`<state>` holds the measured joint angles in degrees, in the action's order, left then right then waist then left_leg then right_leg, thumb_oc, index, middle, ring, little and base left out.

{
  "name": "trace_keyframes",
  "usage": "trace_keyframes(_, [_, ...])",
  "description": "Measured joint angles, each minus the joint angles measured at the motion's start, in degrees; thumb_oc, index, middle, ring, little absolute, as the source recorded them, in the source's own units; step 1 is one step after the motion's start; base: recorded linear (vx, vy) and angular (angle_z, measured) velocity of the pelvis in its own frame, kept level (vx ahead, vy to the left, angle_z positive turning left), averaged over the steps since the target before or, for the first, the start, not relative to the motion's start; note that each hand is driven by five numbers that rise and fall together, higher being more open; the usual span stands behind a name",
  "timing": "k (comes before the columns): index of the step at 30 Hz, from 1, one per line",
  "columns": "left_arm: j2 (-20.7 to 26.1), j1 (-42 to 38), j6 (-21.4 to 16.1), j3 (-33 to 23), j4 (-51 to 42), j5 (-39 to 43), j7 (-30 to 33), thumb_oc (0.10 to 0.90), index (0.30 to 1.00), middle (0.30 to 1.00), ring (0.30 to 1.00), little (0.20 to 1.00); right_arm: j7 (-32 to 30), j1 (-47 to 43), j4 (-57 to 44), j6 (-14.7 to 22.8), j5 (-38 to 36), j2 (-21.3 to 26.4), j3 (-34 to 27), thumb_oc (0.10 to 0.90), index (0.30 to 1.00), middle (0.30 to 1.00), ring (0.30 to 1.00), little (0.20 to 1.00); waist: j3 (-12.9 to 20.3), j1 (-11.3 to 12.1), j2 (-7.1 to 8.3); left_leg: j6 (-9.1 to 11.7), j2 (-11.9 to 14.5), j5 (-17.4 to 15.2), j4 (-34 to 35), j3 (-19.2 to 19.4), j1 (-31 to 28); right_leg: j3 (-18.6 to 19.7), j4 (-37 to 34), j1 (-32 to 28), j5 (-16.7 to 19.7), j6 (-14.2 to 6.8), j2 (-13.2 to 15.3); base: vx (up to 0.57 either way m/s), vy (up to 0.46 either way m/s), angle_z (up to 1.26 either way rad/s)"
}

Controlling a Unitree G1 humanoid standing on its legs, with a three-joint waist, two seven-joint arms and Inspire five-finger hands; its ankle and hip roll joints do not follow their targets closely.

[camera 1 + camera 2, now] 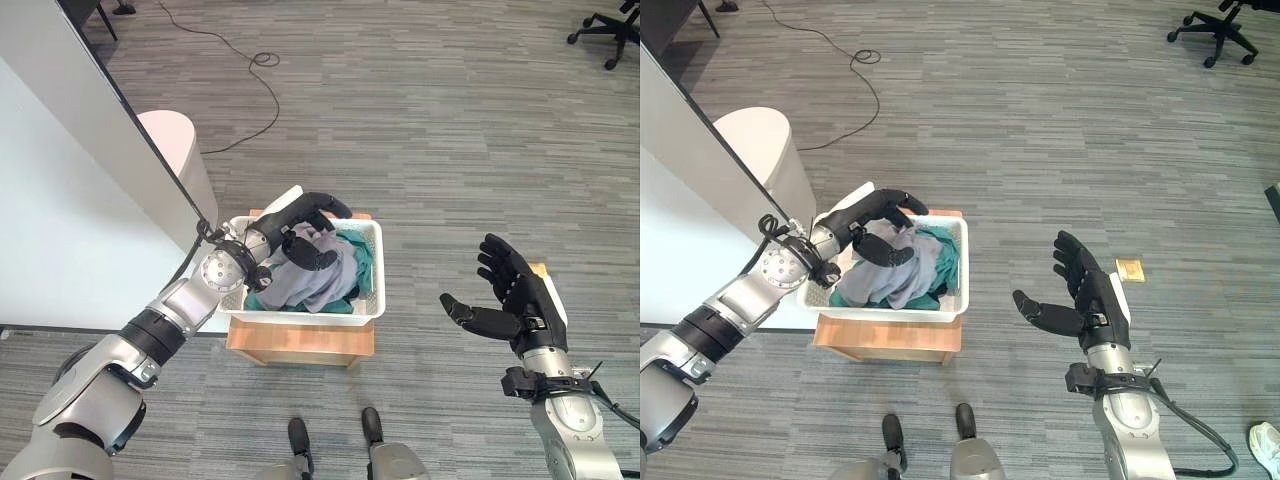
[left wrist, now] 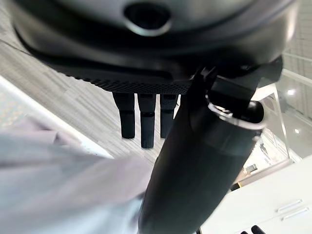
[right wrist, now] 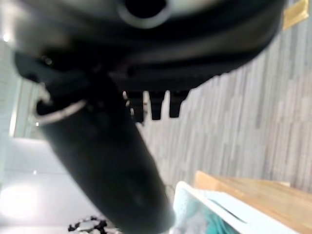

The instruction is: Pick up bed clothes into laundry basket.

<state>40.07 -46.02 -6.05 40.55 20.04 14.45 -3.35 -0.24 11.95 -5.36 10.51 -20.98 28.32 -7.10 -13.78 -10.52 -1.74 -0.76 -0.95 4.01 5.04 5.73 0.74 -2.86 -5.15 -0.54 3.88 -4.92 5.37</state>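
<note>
Left eye view is giving us the whole scene: nearest to us, our right hand (image 1: pixel 515 300) is hovering over the grey floor (image 1: pixel 430 120), well apart from the basket, with its fingers (image 1: pixel 497 262) spread straight and the thumb standing out, holding nothing. Further ahead, our left hand (image 1: pixel 305 228) is reaching over the white laundry basket (image 1: pixel 372 275), which is sitting on a low wooden stand (image 1: pixel 300 345). Its fingers are bending down over the heap of bed clothes (image 1: pixel 320 275), grey cloth on top and teal cloth beside it, all lying inside the basket. They are not pinching the cloth. Left wrist view is adding grey cloth (image 2: pixel 58 190) lying close under the hand, with the fingers (image 2: pixel 141 122) hanging past it and apart from the thumb. Right wrist view is catching a corner of the basket and teal cloth past our open hand. Right eye view is showing, far off, an office chair (image 1: pixel 1215 30) and a small tan square (image 1: pixel 1130 270) on the floor.
</note>
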Motion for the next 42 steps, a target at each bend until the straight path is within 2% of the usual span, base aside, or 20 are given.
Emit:
trace_keyframes(8, [6.95, -1.93, -2.06, -0.36, -5.53, 1.44, 0.19, 0.8, 0.9, 0.9, 0.9, 0.9, 0.16, -0.35, 0.0, 0.0, -0.05, 0.25, 0.18, 0.8, 0.9, 0.9, 0.9, 0.9, 0.03, 0.43, -0.32, 0.0, -0.01, 0.0, 0.0, -0.41, -0.44, -0.37, 0.0, -0.61, -0.01, 0.01, 0.01, -0.01, -0.006, 0.02])
trace_keyframes(11, [8.15, -1.44, -3.27, -1.62, -9.69, 5.84, 0.21, 0.8, 0.9, 0.9, 0.9, 0.9, 0.17, -0.36, -0.01, 0.01, -0.05, 0.2, 0.27, 0.8, 0.9, 0.9, 0.9, 0.9, 0.05, 1.98, -0.47, 0.07, -0.02, 0.07, 0.0, -0.75, -0.43, -0.79, 0.0, -0.77, -0.01, 0.01, 0.01, -0.02, -0.02, 0.05])
trace_keyframes(14, [10.41, 3.05, -4.39, -6.0, -17.66, 10.57, -0.83, 0.8, 0.9, 0.9, 0.9, 0.9, 0.25, -0.64, 0.0, 0.0, -0.45, 0.08, 0.63, 0.8, 0.9, 0.9, 0.9, 0.9, 0.06, 2.76, -0.74, 0.18, -0.03, 0.23, 0.0, -1.12, -0.36, -1.0, 0.01, -0.84, -0.05, 0.06, -0.03, -0.02, -0.021, 0.06])
trace_keyframes(15, [9.95, 7.43, -5.26, -10.32, -20.71, 13.2, -1.18, 0.8, 0.9, 0.9, 0.9, 0.9, 0.29, -0.75, -0.02, 0.01, -0.65, -0.08, 0.98, 0.8, 0.9, 0.9, 0.9, 0.9, 0.29, 3.14, -1.16, 0.19, -0.03, 0.2, 0.02, -1.4, -0.33, -1.48, -0.01, -0.87, -0.06, 0.07, -0.04, 0.0, -0.014, 0.07])
trace_keyframes(18, [3.46, 23.44, -7.46, -24.22, -26.23, 21.41, -2.25, 0.8, 0.9, 0.9, 0.9, 0.9, 0.77, -0.55, 0.08, -0.01, -0.89, -1.31, 2.17, 0.8, 0.9, 0.9, 0.9, 0.9, 0.76, 3.69, -1.95, 0.23, -0.05, 0.17, 0.0, -1.79, -0.54, -1.65, 0.01, -1.33, -0.34, 0.2, -0.1, 0.0, -0.013, 0.07])
trace_keyframes(20, [-0.17, 31.14, -7.24, -28.79, -26.48, 25.55, -2.67, 0.8, 0.9, 0.9, 0.9, 0.9, 1.19, -0.53, 0.14, -0.1, -0.88, -2.3, 2.68, 0.8, 0.9, 0.9, 0.9, 0.9, 0.88, 4.14, -2.15, 0.25, -0.04, 0.12, 0.01, -1.87, -1.01, -1.65, -0.02, -1.85, -0.6, 0.3, -0.11, 0.03, -0.012, 0.04])
trace_keyframes(24, [-3.38, 40.78, -3.94, -29.22, -22.47, 31.54, -4.95, 0.8, 0.9, 0.9, 0.9, 0.9, 1.56, -0.45, 0.17, -0.74, -1.01, -3.41, 4.25, 0.8, 0.9, 0.9, 0.9, 0.9, 0.97, 6.16, -2.28, 0.24, -0.17, 0.08, 0.04, -2.32, -1.49, -1.73, -0.02, -2.54, -0.78, 0.26, -0.01, 0.02, -0.015, 0.06])
trace_keyframes(27, [-4.42, 46.79, -1.02, -28.07, -20.91, 32.78, -7.02, 0.8, 0.9, 0.9, 0.9, 0.9, 2.59, -0.13, 0.25, -1.3, -1.3, -5.01, 5.61, 0.8, 0.9, 0.9, 0.9, 0.9, 1.0, 6.78, -2.28, 0.24, -0.3, 0.16, 0.04, -2.75, -1.4, -1.99, -0.02, -2.63, -0.78, 0.26, 0.09, 0.0, -0.019, 0.08])
trace_keyframes(29, [-8.47, 50.14, -0.94, -27.77, -18.97, 32.98, -7.31, 0.8, 0.9, 0.9, 0.9, 0.9, 2.66, 0.26, 0.47, -1.45, -1.27, -5.82, 7.05, 0.8, 0.9, 0.9, 0.9, 0.9, 1.15, 6.81, -2.34, 0.23, -0.4, 0.19, 0.03, -3.19, -1.43, -2.59, -0.02, -2.9, -0.84, 0.2, 0.18, -0.01, -0.017, 0.12])
trace_keyframes(32, [-14.81, 51.59, -0.73, -27.32, -14.89, 35.11, -7.23, 0.8, 0.9, 0.9, 0.9, 0.9, 2.68, 0.48, 1.6, -1.46, -1.23, -6.98, 9.0, 0.8, 0.9, 0.9, 0.9, 0.9, 1.23, 6.99, -2.28, 0.23, -0.42, 0.28, 0.02, -3.51, -1.42, -3.17, -0.01, -3.06, -0.87, 0.17, 0.19, -0.01, -0.013, 0.07])
trace_keyframes(34, [-16.86, 51.85, -0.56, -26.56, -12.69, 35.01, -7.11, 0.8, 0.9, 0.9, 0.9, 0.9, 2.62, 0.57, 3.94, -1.47, -0.52, -7.14, 10.22, 0.8, 0.9, 0.9, 0.9, 0.9, 1.55, 6.95, -2.32, 0.23, -0.43, 0.28, 0.02, -3.71, -1.43, -3.24, -0.01, -3.12, -0.88, 0.19, 0.18, 0.0, 0.0, 0.0])
trace_keyframes(42, [-21.31, 51.9, -0.42, -24.7, -8.65, 34.79, -5.7, 0.8, 0.9, 0.9, 0.9, 0.9, 2.48, 4.15, 7.4, -2.25, 2.76, -7.5, 12.26, 0.8, 0.9, 0.9, 0.9, 0.9, 2.1, 6.64, -2.32, 0.31, -0.37, 0.37, 0.06, -3.87, -1.54, -3.34, -0.01, -3.31, -0.92, 0.24, 0.14, 0.0, 0.0, 0.0])
